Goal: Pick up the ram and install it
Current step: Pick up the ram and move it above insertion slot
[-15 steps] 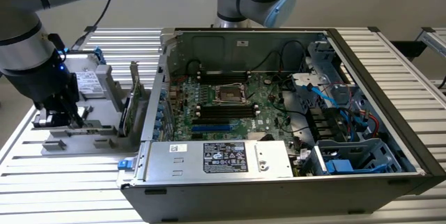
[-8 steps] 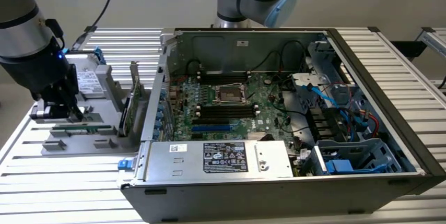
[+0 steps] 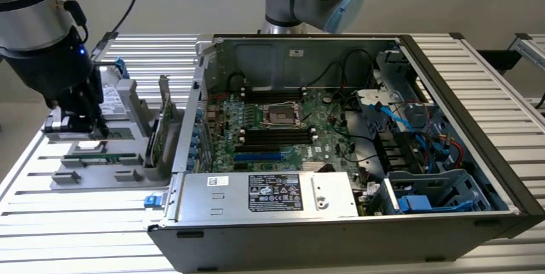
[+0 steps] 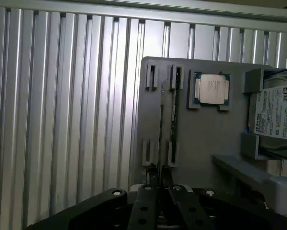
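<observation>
The likeliest trouble was a slip or tilt. The end effector [image 4: 160, 175] had its fingers drawn almost together on a thin dark edge running out from between them. This seemed to be the ram [image 4: 161, 129] seen edge-on, so the hold looked like a clamp on a very narrow strip, though the contact itself was hard to make out. A skewed stick would not seat in the black slots [image 3: 277, 135] inside the case [image 3: 358, 229].

A second risk was snagging. Another green stick [image 4: 173, 110] stood in the grey fixture [image 4: 200, 143] just beside the held one, with the fixture's posts close on either side. An upright card [image 3: 157, 137] and the case wall stood between the fixture and the motherboard.

The ram sat between the fingertips and reached past them. It hung just over the fixture on the table [image 4: 62, 120], at the exterior view's left, well apart from the slots.
</observation>
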You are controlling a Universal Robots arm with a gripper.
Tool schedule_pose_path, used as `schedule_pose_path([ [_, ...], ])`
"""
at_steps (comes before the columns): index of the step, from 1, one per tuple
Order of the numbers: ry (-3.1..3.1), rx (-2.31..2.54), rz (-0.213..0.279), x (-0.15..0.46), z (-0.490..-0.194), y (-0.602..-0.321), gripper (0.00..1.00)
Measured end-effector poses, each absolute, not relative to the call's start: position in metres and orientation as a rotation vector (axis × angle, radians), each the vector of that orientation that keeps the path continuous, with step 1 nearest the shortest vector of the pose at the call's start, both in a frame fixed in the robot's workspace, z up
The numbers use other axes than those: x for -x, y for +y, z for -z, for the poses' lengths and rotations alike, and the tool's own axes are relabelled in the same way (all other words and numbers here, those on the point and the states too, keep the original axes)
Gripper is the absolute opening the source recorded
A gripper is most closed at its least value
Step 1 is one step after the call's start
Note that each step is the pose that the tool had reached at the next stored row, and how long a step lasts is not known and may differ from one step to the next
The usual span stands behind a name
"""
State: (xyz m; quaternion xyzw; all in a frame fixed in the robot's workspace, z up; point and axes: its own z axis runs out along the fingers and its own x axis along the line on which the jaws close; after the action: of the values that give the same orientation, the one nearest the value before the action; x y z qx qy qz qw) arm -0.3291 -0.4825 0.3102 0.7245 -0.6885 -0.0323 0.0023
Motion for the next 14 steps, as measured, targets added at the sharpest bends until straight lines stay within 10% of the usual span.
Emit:
schedule_pose_path([
  [14,-2.167,-2.281,0.119,0.283,-0.350,-0.482,0.13],
])
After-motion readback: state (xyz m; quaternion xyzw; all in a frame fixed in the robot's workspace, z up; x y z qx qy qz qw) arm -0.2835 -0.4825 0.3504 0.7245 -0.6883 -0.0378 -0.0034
